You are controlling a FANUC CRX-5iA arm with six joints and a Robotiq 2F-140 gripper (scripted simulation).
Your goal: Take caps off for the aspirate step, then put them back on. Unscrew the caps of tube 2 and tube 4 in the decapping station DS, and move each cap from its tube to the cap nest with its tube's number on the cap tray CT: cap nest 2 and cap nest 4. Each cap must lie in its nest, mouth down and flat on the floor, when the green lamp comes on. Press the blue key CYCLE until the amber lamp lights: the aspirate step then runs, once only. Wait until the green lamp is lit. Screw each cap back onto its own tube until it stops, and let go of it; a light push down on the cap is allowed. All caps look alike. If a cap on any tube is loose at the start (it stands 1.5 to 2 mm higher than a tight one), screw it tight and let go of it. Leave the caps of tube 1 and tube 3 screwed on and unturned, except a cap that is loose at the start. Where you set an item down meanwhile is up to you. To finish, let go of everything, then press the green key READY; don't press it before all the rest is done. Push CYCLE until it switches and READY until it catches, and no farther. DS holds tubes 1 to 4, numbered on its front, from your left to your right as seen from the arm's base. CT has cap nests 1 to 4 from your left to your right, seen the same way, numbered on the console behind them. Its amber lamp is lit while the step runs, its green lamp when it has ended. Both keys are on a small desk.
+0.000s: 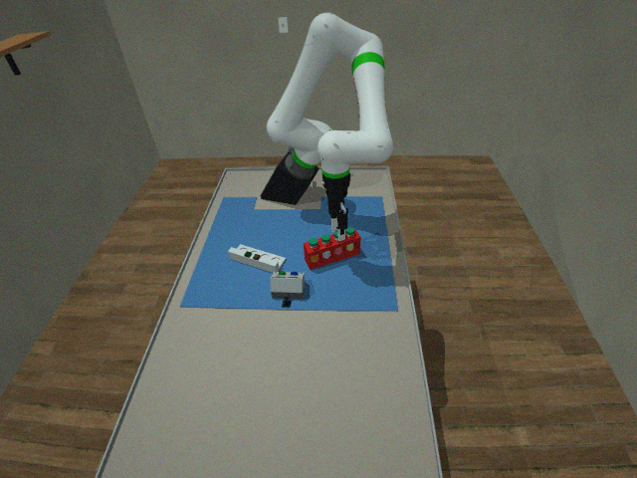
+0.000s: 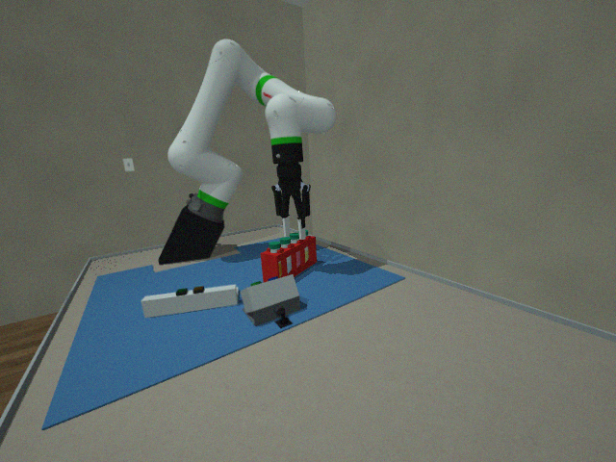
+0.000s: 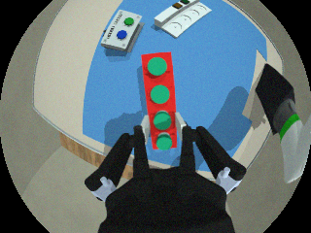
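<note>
The red decapping station DS [image 1: 312, 263] [image 2: 269, 267] [image 3: 147, 81] stands on the blue mat and holds a row of tubes, each with a green cap on. My gripper [image 1: 338, 229] [image 2: 293, 230] [image 3: 162, 119] hangs straight down over the row. It is open, with one white fingertip on each side of the cap of tube 2 [image 1: 337, 234] [image 2: 295, 235] [image 3: 162, 119], at about cap height. The fingers hold nothing. The cap of tube 4 [image 1: 313, 240] [image 3: 157, 65] is at the far end of the row from the gripper. The white cap tray CT [image 1: 257, 258] [image 2: 189, 300] [image 3: 183, 16] lies beside the station, and both its lamps are dark.
The small grey key desk [image 1: 287, 283] [image 2: 270, 296] [image 3: 111, 38] with the blue key [image 1: 294, 273] [image 3: 120, 34] and the green key [image 1: 281, 273] [image 3: 128, 21] stands in front of the tray. The arm's black base [image 1: 288, 186] is behind the blue mat [image 1: 231, 290]. A raised rim edges the table.
</note>
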